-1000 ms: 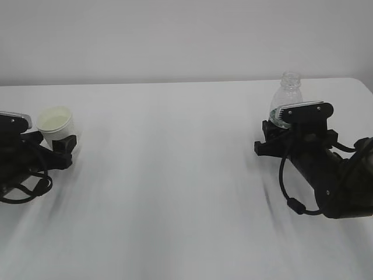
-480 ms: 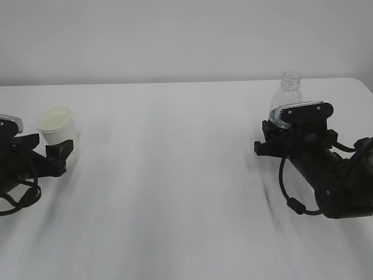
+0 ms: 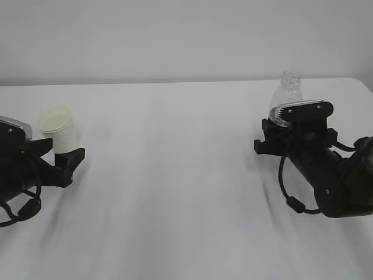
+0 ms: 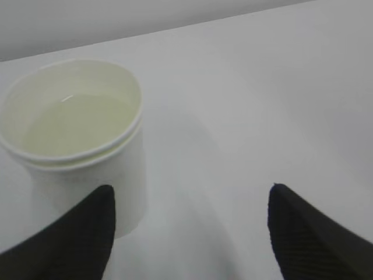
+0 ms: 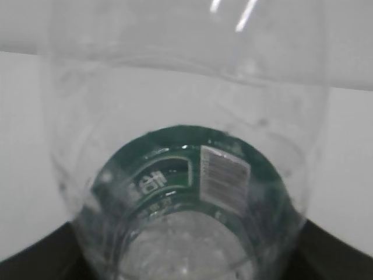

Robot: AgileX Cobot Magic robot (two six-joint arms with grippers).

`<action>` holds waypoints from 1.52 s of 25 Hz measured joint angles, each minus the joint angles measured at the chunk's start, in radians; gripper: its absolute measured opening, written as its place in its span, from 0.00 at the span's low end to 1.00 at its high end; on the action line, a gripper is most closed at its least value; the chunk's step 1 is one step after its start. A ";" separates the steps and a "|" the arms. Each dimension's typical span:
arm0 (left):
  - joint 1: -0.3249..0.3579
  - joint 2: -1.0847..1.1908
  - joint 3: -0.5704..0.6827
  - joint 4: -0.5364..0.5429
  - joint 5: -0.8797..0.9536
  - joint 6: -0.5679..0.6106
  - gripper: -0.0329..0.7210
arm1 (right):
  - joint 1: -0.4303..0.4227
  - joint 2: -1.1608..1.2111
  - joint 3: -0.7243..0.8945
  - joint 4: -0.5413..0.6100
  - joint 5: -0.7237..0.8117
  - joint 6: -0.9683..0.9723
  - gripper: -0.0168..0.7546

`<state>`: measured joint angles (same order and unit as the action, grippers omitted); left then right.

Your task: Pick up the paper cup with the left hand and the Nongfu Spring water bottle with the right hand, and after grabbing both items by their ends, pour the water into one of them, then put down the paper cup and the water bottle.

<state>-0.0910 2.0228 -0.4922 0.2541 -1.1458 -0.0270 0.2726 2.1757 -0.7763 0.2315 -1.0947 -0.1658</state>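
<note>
- The paper cup (image 3: 57,126) stands upright on the white table (image 3: 186,175) at its left side, with water (image 4: 76,122) lying pale inside it — so the pour looks done and this is the putting-down part of the task.
- The left gripper (image 4: 189,224) is spread wide and holds nothing. In the left wrist view one finger (image 4: 70,239) sits just beside the cup's base and the other lies well apart on bare table, so the cup rests on its own footing.
- The Nongfu Spring water bottle (image 3: 285,99) stands upright at the table's right side, neck uncapped, its dark green label seen through the clear wall in the right wrist view.
- The right gripper (image 3: 289,121) is clamped around the bottle's lower body — gripping low keeps the neck clear for pouring and the base square to the table.
- The bottle looks close to empty; only faint wetness shows near its bottom.
- Judged from this, what remains is for the right jaws to let go and draw back without tipping the light bottle.
</note>
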 joint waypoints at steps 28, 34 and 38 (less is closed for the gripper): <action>-0.004 -0.021 0.000 -0.002 0.000 -0.011 0.82 | 0.000 0.075 -0.072 0.000 -0.010 0.016 0.63; -0.004 -0.021 0.000 -0.004 0.000 -0.011 0.82 | 0.000 0.075 -0.072 0.000 -0.015 0.014 0.63; -0.004 -0.021 0.000 -0.013 0.000 -0.011 0.82 | 0.000 0.077 -0.072 -0.025 -0.019 0.007 0.70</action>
<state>-0.0949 2.0016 -0.4922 0.2412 -1.1458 -0.0378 0.2726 2.2526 -0.8488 0.2068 -1.1132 -0.1584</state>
